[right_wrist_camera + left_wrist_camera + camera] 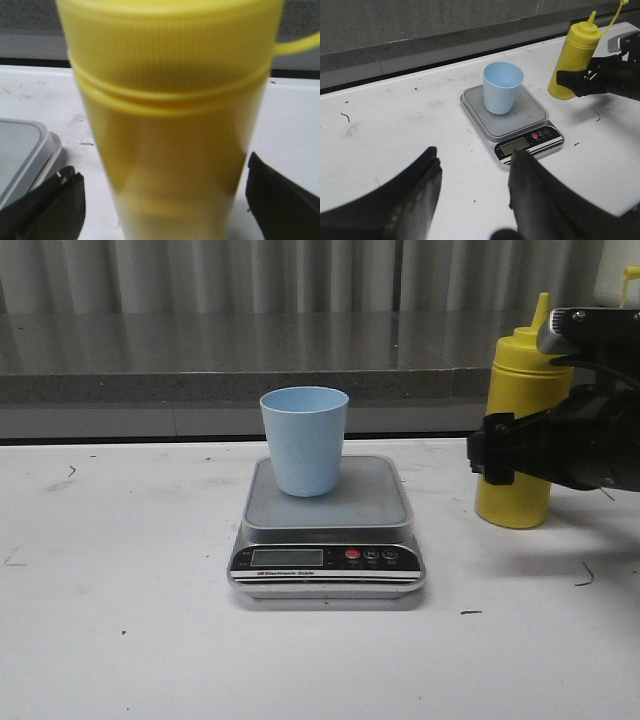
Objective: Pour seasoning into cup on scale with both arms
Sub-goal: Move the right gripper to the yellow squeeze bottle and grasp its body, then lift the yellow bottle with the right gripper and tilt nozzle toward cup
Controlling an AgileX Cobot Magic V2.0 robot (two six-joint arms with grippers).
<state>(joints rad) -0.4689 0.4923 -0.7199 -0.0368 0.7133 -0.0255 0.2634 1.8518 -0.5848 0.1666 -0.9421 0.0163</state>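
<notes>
The pale blue cup stands upright on the silver scale in the middle of the table. To its right stands the yellow seasoning bottle, upright on the table. My right gripper is open around the bottle's lower body, with a gap of table showing on each side between finger and bottle. My left gripper hangs open over bare table near the scale's front, holding nothing; it is outside the front view.
A grey ledge and wall run along the table's far edge. The white tabletop carries small dark scuff marks. The bottle's cap tether sticks up by the nozzle.
</notes>
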